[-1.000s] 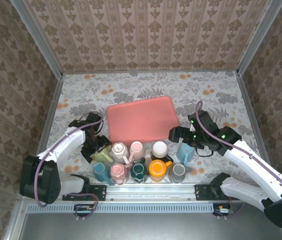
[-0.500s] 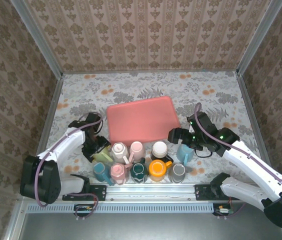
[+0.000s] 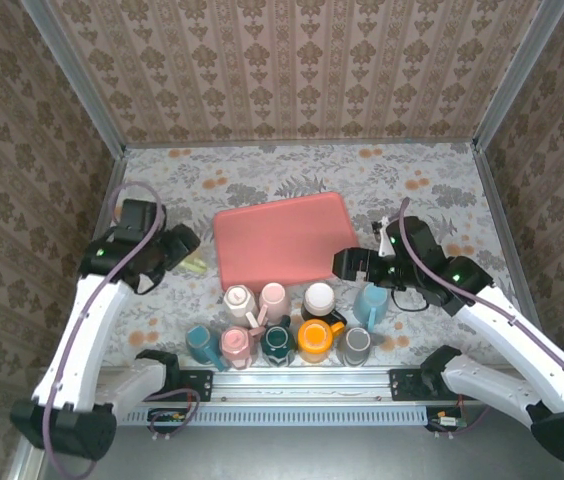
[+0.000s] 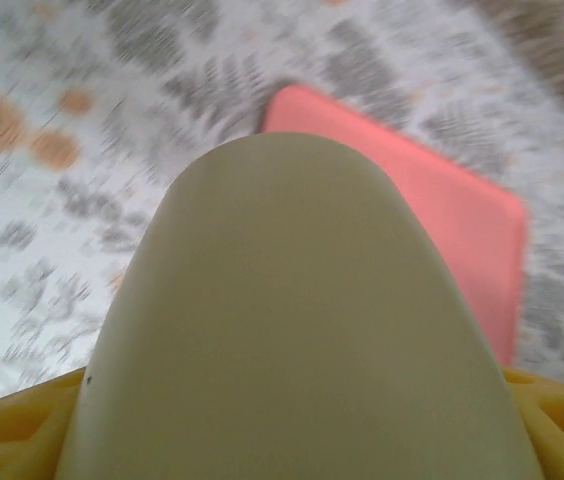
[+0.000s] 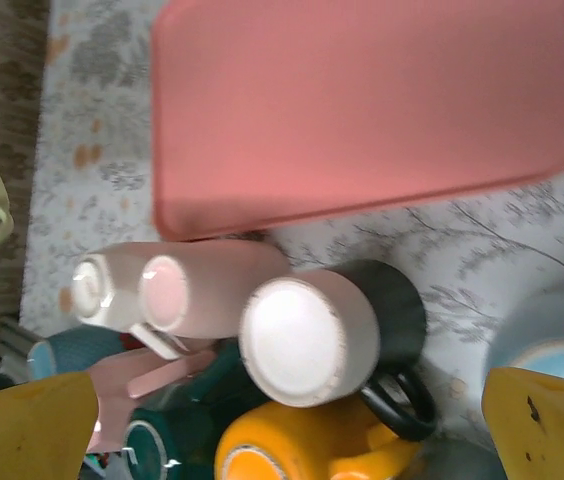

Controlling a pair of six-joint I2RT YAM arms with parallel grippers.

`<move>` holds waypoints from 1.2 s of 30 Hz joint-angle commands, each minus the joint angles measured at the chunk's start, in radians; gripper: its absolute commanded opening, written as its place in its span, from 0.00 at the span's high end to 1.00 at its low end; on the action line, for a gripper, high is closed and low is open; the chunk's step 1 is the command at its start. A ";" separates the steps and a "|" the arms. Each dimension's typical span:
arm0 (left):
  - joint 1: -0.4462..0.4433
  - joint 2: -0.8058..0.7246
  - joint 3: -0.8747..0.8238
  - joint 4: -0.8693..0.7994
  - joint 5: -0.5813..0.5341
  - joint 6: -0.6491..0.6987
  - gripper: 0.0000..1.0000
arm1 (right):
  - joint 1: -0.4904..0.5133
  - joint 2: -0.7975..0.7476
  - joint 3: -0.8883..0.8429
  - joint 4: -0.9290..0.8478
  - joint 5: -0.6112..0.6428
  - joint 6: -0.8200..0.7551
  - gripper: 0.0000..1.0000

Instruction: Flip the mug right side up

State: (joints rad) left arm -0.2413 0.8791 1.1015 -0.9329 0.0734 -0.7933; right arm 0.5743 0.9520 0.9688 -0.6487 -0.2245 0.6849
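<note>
- L arm raised over L side of table (image 3: 432, 190).
- Left gripper (image 3: 183, 255) pinching pale green mug (image 3: 195, 265), just off tray's L edge. Mug looks clear of the table.
- L wrist cam: mug's smooth rounded wall very close to the lens, yellow fingers (image 4: 12, 440) at either side of it low in frame. View blurred. Cannot tell which way mug's mouth faces.
- Pink tray (image 3: 282, 240) lies flat mid-table, nothing on it.
- Near edge, in front of tray, mugs packed in two rows.
- Back row, L to R: cream mug (image 3: 237, 298) and pink mug (image 3: 273, 297) upside down, touching; dark mug (image 3: 319, 297) upside down, white base up; light blue mug (image 3: 370, 303).
- Front row, L to R: teal mug (image 3: 202, 343), 2nd pink mug (image 3: 234, 346), dark green mug (image 3: 277, 342), orange mug (image 3: 314, 340), grey mug (image 3: 356, 345).
- Right gripper (image 3: 347, 265) hovers near tray's near R corner, above the dark mug and light blue mug.
- R wrist cam: its yellow fingertips (image 5: 27, 425) spread wide at both bottom corners, nothing between them, touching no mug.
</note>
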 commanded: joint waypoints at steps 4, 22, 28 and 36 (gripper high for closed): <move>0.003 -0.031 -0.030 0.419 0.384 0.093 0.77 | 0.018 0.113 0.072 0.274 -0.211 -0.038 0.17; -0.164 0.049 -0.305 1.439 0.750 -0.159 0.82 | 0.025 0.391 0.101 0.887 -0.631 0.130 0.22; -0.205 0.031 -0.347 1.473 0.738 -0.157 0.82 | 0.029 0.405 0.111 0.967 -0.658 0.167 0.39; -0.208 0.021 -0.397 1.503 0.727 -0.149 0.80 | 0.035 0.429 0.109 1.055 -0.672 0.255 0.89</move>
State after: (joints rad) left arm -0.4431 0.9283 0.7082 0.4625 0.7757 -0.9585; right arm 0.6048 1.3754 1.0588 0.3210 -0.9005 0.8928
